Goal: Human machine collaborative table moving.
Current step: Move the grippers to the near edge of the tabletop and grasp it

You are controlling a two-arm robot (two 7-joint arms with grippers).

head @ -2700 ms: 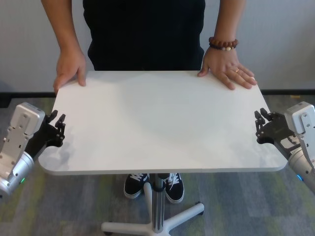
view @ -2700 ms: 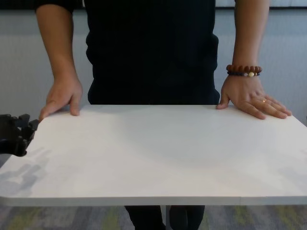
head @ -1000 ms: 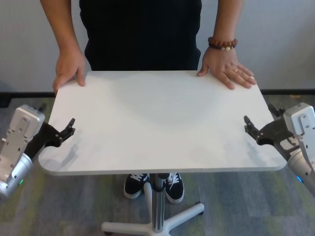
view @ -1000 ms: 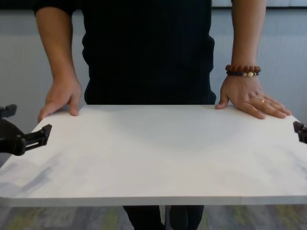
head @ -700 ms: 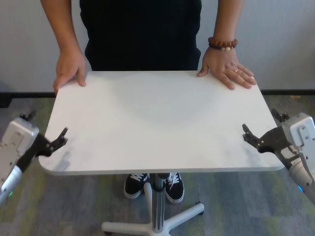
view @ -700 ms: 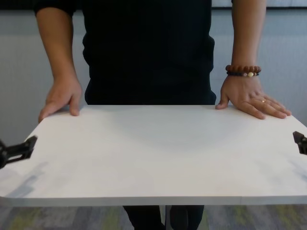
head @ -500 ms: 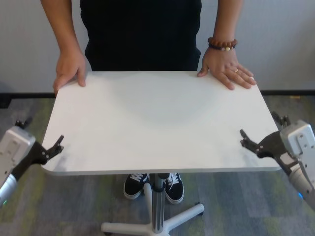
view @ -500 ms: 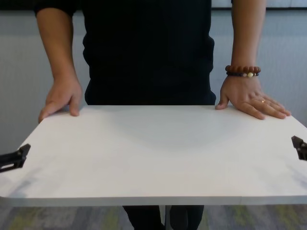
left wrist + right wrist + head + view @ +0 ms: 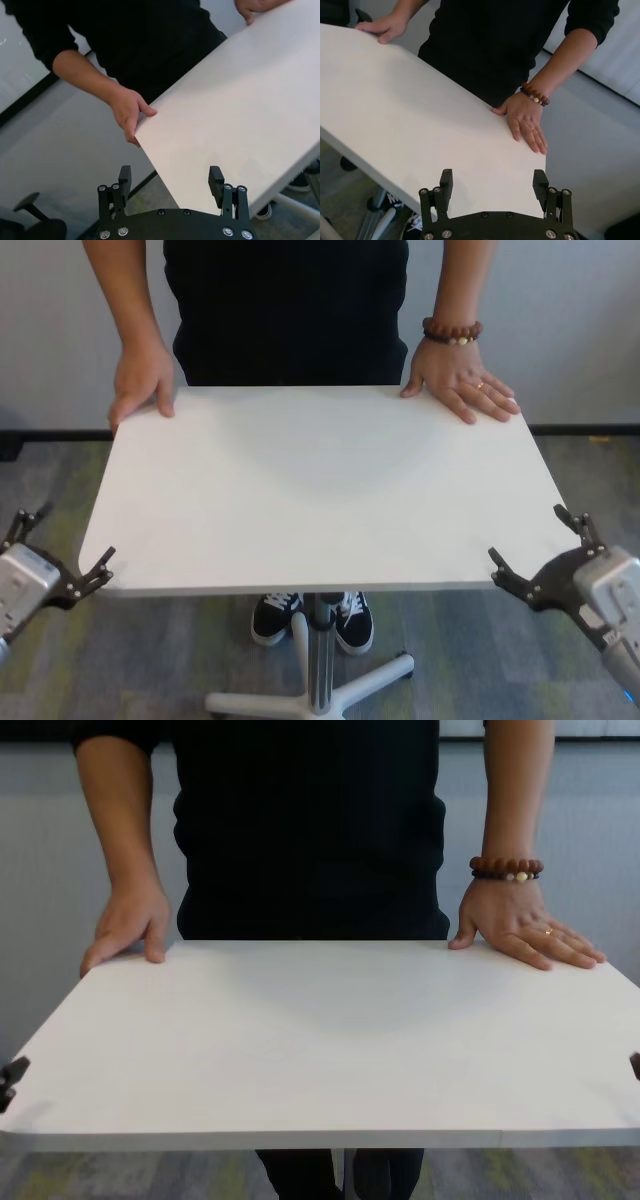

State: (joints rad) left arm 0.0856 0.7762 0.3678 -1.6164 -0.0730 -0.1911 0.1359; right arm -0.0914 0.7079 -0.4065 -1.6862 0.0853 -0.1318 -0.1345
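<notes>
The white table (image 9: 320, 490) stands on its silver pedestal leg (image 9: 320, 650). The human in a black shirt (image 9: 290, 300) stands at the far edge, one hand (image 9: 140, 380) on the far left corner, and the braceleted hand (image 9: 462, 380) flat on the far right corner. My left gripper (image 9: 62, 540) is open, low beside the near left corner. In the left wrist view the left gripper (image 9: 170, 180) has that corner between its fingers, with no contact seen. My right gripper (image 9: 540, 538) is open beside the near right corner. The right wrist view shows the right gripper (image 9: 493, 182) with the top ahead.
The pedestal ends in a white star base (image 9: 370, 680) on grey carpet. The human's black shoes (image 9: 275, 615) stand under the table. A grey wall runs behind. A dark chair base (image 9: 30, 225) shows in the left wrist view.
Both grippers have opened and drawn back along the table's side edges, from mid-edge to the near corners, rising slightly. The human's hands and the table have stayed put.
</notes>
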